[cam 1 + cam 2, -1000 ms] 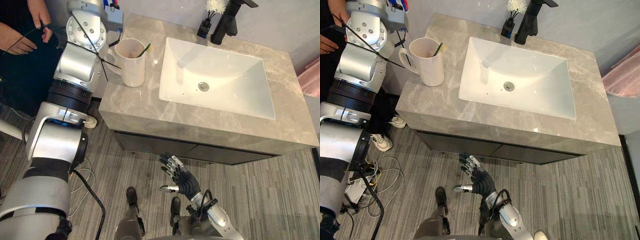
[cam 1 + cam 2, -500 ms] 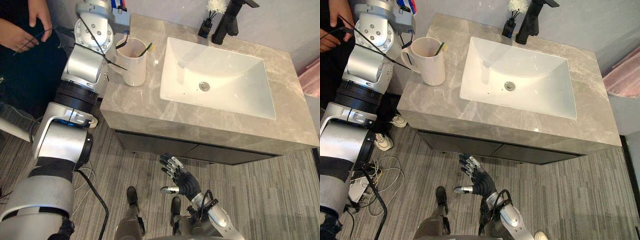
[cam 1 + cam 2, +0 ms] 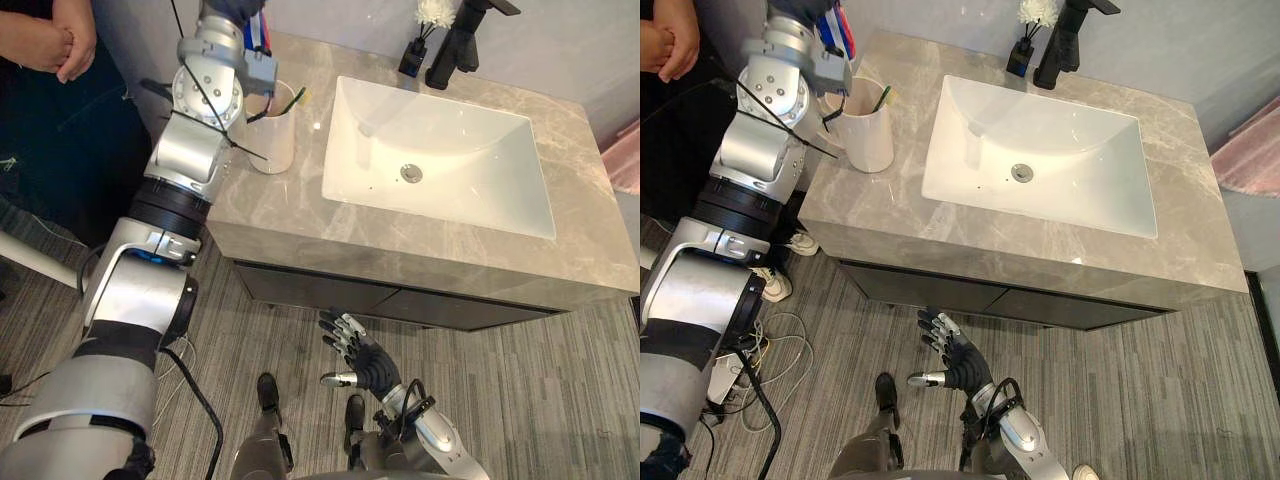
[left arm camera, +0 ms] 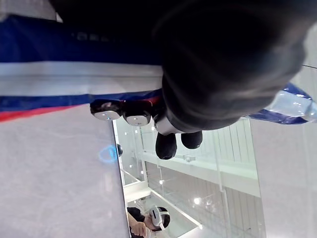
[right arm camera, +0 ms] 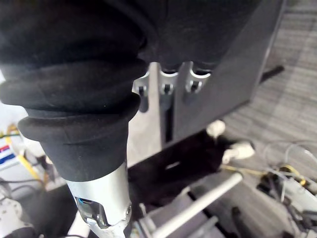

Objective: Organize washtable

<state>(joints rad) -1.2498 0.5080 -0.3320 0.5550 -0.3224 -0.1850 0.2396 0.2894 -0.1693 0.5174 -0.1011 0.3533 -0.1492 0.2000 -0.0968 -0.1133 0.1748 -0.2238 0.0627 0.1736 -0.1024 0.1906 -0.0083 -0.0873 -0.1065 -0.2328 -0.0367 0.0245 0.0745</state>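
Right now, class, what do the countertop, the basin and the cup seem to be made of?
Countertop: grey veined stone or a stone-look slab, with a soft sheen. Basin: probably glazed ceramic, since it is white and glossy with reflections. Cup: white and fairly matt. It could be ceramic or plastic, and the look does not settle which.

Bathroom-type setting. Grey marble-look bench [image 3: 420, 235], inset white sink [image 3: 470, 130], black faucet [image 3: 462, 35] at the back, white cup [image 3: 870, 140] near the bench corner. Grey striped floor [image 3: 560, 400] below.
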